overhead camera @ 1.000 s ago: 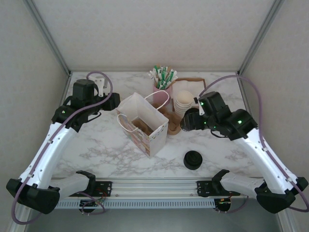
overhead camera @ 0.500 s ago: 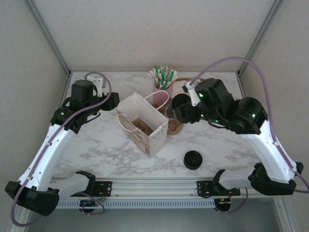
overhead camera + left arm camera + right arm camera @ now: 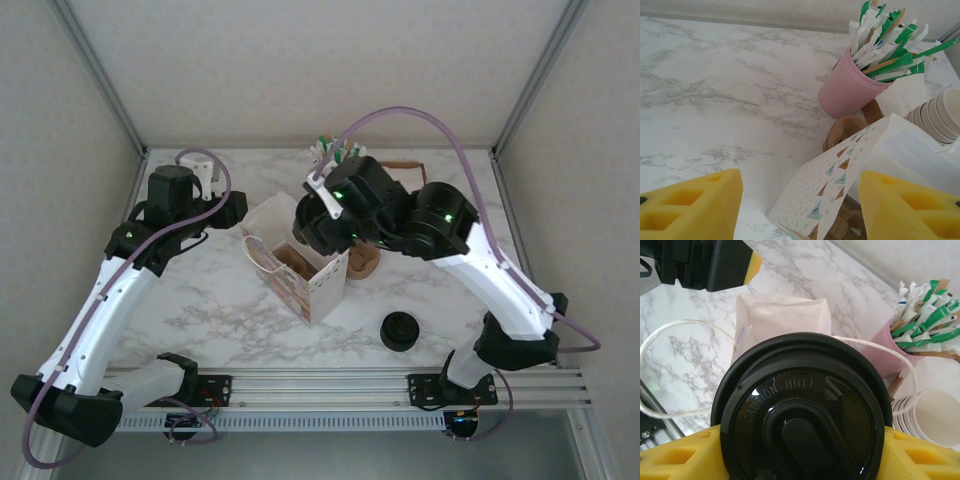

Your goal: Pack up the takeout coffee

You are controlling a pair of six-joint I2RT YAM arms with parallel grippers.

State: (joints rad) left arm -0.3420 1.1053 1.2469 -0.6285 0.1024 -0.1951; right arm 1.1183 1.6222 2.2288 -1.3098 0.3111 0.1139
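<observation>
A brown moulded-pulp cup carrier (image 3: pixel 363 263) (image 3: pixel 842 132) sits on the table against the right side of the white paper bag (image 3: pixel 300 270) (image 3: pixel 840 190) (image 3: pixel 782 315). My right gripper (image 3: pixel 318 222) (image 3: pixel 800 455) hangs over the bag's open mouth, shut on the takeout coffee, a cup with a black "CAUTION HOT!" lid (image 3: pixel 800 410). The lid hides the cup body. My left gripper (image 3: pixel 233 208) (image 3: pixel 800 200) stands open just left of the bag, whose patterned corner lies beyond its yellow fingers (image 3: pixel 690 205). Something brown shows inside the bag.
A pink cup of green-and-white stirrers (image 3: pixel 850 87) (image 3: pixel 890 355) stands behind the bag, with a stack of cream paper cups (image 3: pixel 937 112) (image 3: pixel 935 415) to its right. A loose round black lid (image 3: pixel 400 330) lies near the front edge.
My right arm has swung left with the lidded cup, from beside the stack of cups to above the bag. The left arm has stayed put.
</observation>
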